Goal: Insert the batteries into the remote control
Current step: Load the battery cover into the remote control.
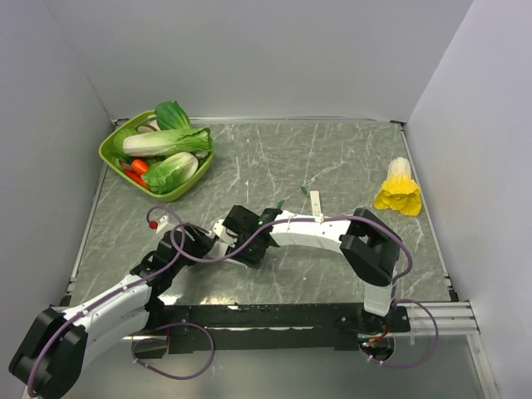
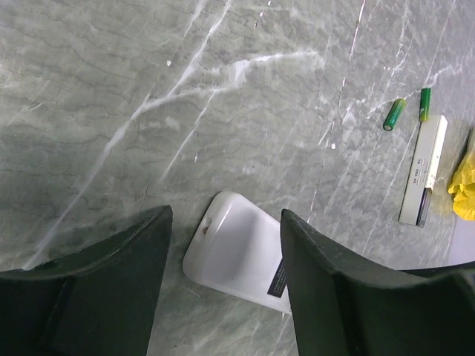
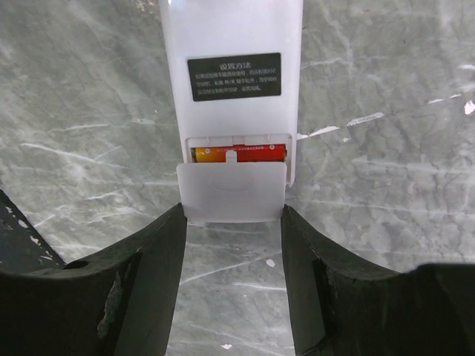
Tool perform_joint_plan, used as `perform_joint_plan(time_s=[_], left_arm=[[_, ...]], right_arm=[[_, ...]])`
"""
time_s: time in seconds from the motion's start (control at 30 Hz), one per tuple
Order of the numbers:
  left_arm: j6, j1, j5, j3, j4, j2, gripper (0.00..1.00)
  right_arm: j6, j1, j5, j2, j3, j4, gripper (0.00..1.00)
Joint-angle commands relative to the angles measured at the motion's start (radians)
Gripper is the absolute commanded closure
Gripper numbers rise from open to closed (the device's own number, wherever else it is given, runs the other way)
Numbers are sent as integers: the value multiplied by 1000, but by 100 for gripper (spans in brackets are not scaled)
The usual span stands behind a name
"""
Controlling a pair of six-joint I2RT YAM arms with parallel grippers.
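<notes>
Marbled table point(image 2: 111, 89): remote control point(image 3: 230, 37) labelled 设置方法, left tool point(image 2: 226, 213) apart astride it, hold of right tool point(image 3: 233, 209) unclear

remote control point(image 3: 234, 74): one
batteries point(image 3: 239, 153): one orange-red body showing in the open compartment
green pieces point(image 2: 393, 114): two
white-and-black bar point(image 2: 424, 170): one
green basket point(image 1: 112, 154): one
leafy vegetables point(image 1: 166, 143): at least three
yellow object point(image 1: 399, 191): one
</notes>
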Motion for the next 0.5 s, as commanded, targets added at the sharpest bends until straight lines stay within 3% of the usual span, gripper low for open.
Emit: perform_joint_plan(time_s=[0.0, 0.47], left_arm=[[-1, 1, 20, 4, -34, 6, 35], [4, -1, 35, 1, -19, 18, 35]], right_arm=[[-15, 8, 41, 19, 52, -29, 72], [-19, 13, 27, 39, 67, -27, 69]])
